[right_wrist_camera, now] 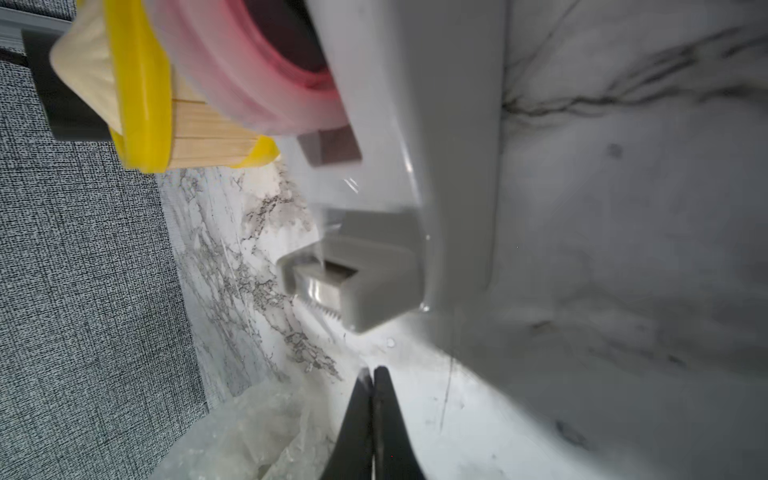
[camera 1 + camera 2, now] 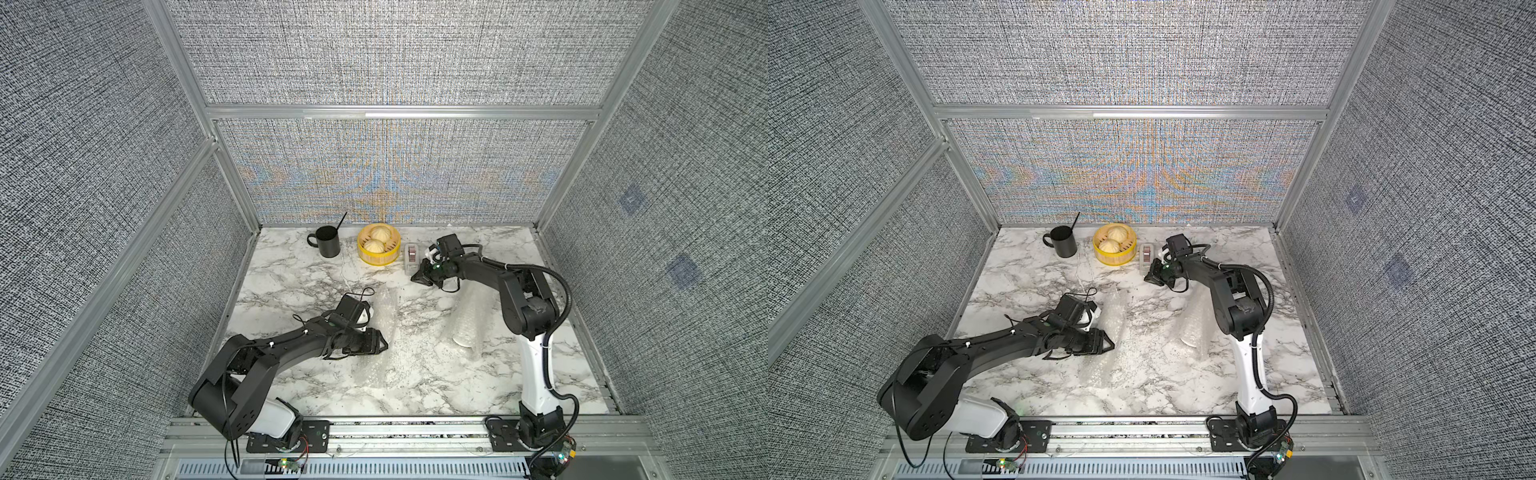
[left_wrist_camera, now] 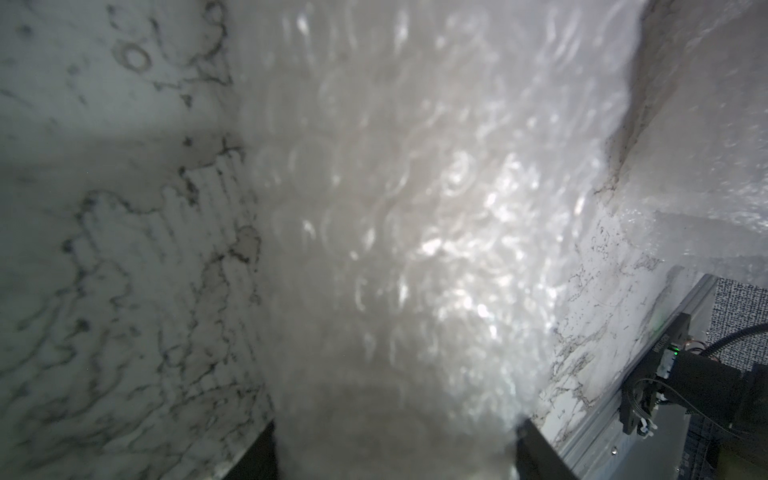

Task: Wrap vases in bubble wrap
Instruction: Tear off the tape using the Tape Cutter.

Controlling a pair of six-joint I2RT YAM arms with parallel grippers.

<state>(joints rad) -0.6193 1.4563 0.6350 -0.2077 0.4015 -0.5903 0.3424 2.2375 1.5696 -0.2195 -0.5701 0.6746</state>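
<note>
While the left claw (image 2: pixel 380 341) lies low over the marble table (image 2: pixel 291 286), its two black fingers (image 3: pixel 536 446) sit one on each side of a roll of bubble wrap (image 2: pixel 380 316). The roll fills the gap between them, so the claw is part way closed and holding it. This roll lies on the table near the middle, on the left arm's side, and it shows in both top views. Up close in the left wrist view the wrap is cloudy and full of little round bubbles, and I cannot see a vase through it.

The other roll of bubble wrap (image 2: pixel 467 320) lies on the right arm's side, well apart from the first one. The round white end of a vase (image 2: pixel 462 341) peeks out of its near end, so that vase is inside the wrap, lying down.

The right claw (image 2: pixel 415 277) is near the back of the table, away from both rolls. Its fingers (image 1: pixel 395 424) are pressed tight together — closed all the way. The tips are just in front of the toothed end of the gray tape holder (image 1: pixel 374 291). I cannot tell if a bit of tape is pinched in them.

At the back stand a black mug (image 2: pixel 329 245) with a thin stick in it, then a yellow basket (image 2: pixel 376 259) with two buns, then the tape holder.
</note>
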